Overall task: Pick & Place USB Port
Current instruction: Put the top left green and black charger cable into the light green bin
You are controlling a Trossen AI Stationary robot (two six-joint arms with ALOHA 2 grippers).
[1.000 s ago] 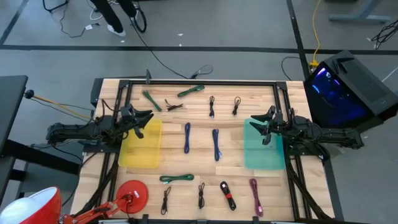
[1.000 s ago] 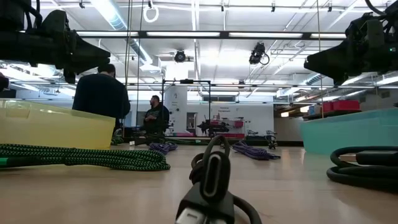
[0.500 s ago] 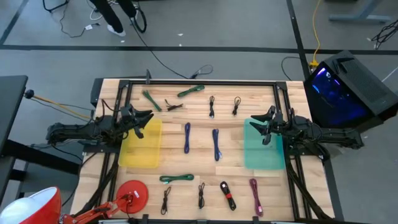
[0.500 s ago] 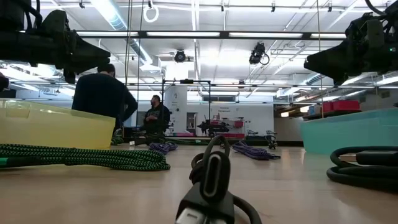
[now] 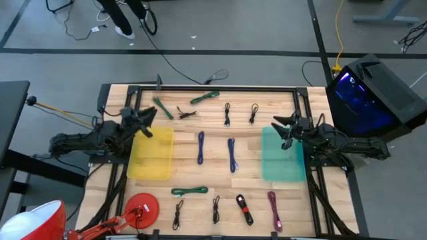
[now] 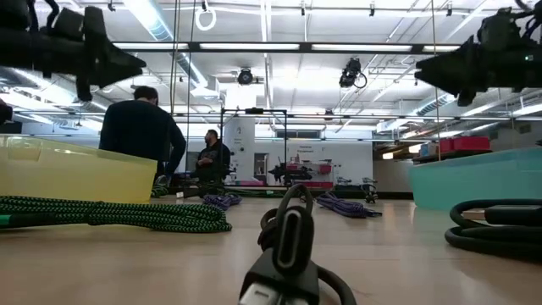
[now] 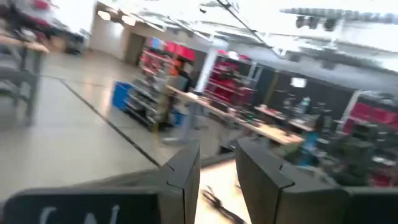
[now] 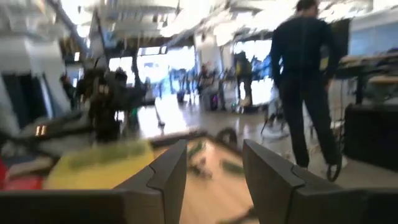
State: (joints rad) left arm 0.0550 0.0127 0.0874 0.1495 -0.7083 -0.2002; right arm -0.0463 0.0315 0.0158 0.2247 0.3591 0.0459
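bright ceiling strip lights; both wrist views motion-blurred, glary.

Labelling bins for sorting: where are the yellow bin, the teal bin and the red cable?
yellow bin (image 5: 152,175), high view, near rim
teal bin (image 5: 283,175), high view, near rim
red cable (image 5: 247,216), high view, middle

Open-plan robotics lab: strip-lit ceiling (image 6: 279,34), workbenches (image 7: 249,115), red shelving (image 7: 217,68).

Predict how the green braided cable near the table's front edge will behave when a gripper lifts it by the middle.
The green cable will probably sag at both ends: it lies in a loose, bent bundle. Its braided sleeve looks textured, so slipping seems unlikely. Being thin, it is likely light and will not roll.
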